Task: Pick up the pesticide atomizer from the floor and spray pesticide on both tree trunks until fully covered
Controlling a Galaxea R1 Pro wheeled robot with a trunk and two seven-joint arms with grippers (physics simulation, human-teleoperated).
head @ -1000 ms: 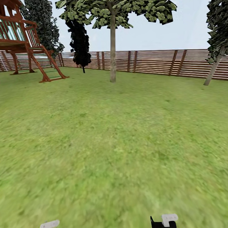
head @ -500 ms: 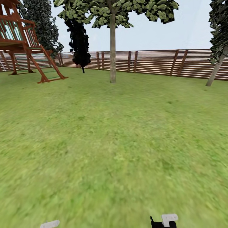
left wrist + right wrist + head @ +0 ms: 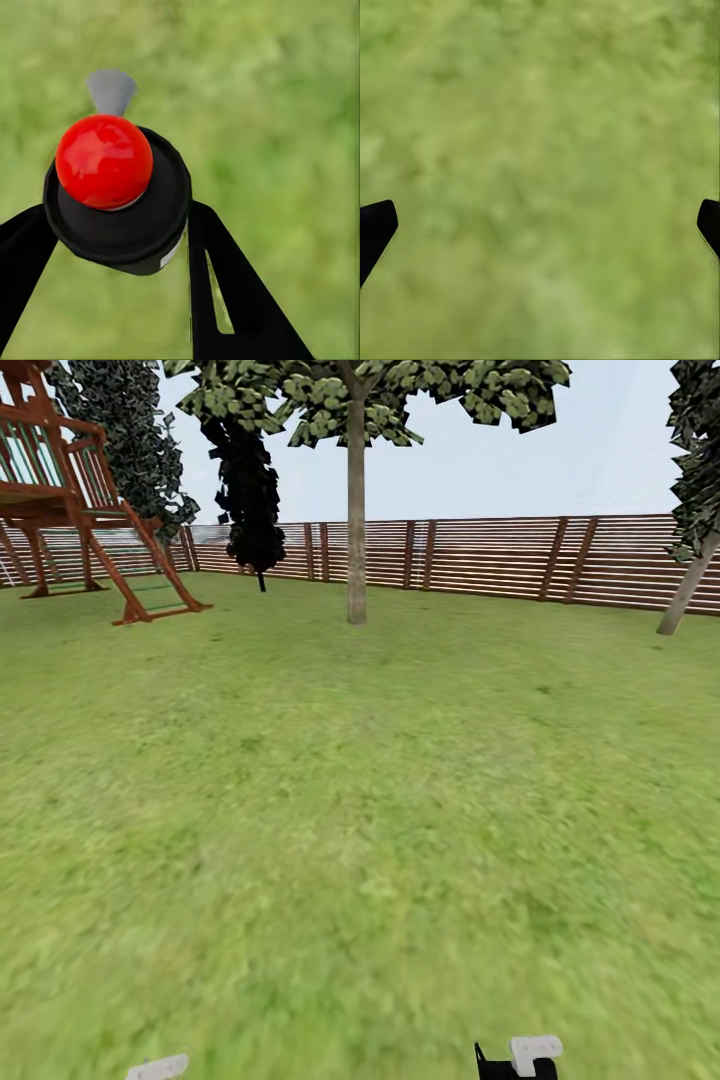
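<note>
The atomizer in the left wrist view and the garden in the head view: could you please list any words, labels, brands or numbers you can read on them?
None can be read.
The black atomizer body with its glossy red round cap: a small pale patch on its side, no legible text.
The brown horizontal-slat wooden fence and the reddish wooden play tower: no signs or lettering visible.

Open lawn [image 3: 360, 810] ahead, bare up to the straight grey-tan trunk [image 3: 356, 510]. Wooden play frame [image 3: 70, 500] and near-black tree [image 3: 245, 490] standing off to the left, leaning trunk [image 3: 688, 590] far right, slat fence [image 3: 480, 555] closing the back.
</note>
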